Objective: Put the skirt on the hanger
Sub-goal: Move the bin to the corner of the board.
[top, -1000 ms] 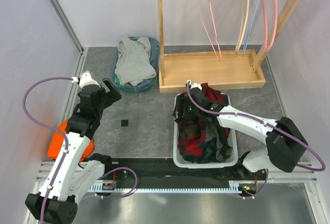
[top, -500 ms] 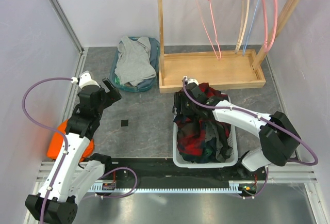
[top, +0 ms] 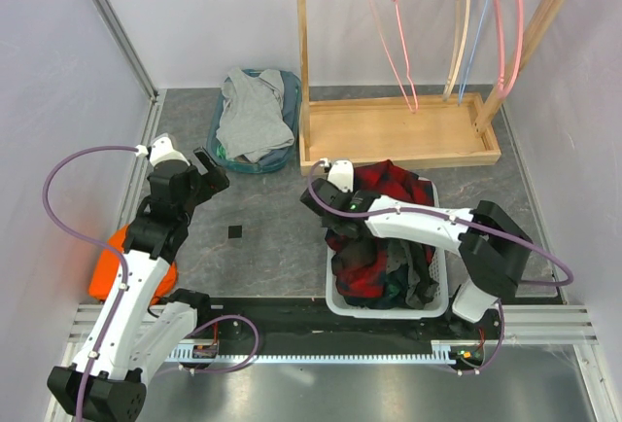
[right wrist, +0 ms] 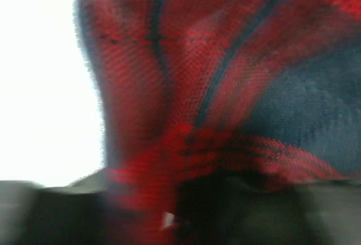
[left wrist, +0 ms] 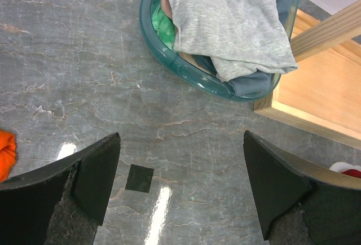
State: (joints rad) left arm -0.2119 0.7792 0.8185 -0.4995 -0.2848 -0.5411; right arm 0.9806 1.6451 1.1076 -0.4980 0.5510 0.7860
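Skirt (top: 362, 262), red plaid, in basket (top: 335, 300): my right claw (top: 319, 203), newly at the left rim, is closing. Lift likely starting; hold I cannot tell. Left claw (left wrist: 180, 160) wide open, empty.

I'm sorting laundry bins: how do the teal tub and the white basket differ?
The teal tub is oval and sits farther back; the white basket is rectangular and sits nearer the front. The teal tub carries a grey garment, the white basket red plaid cloth. Both hold clothes.

Table (top: 272, 237): white basket (top: 389, 311), teal basket (left wrist: 194, 77) (rack (top: 389, 132)).
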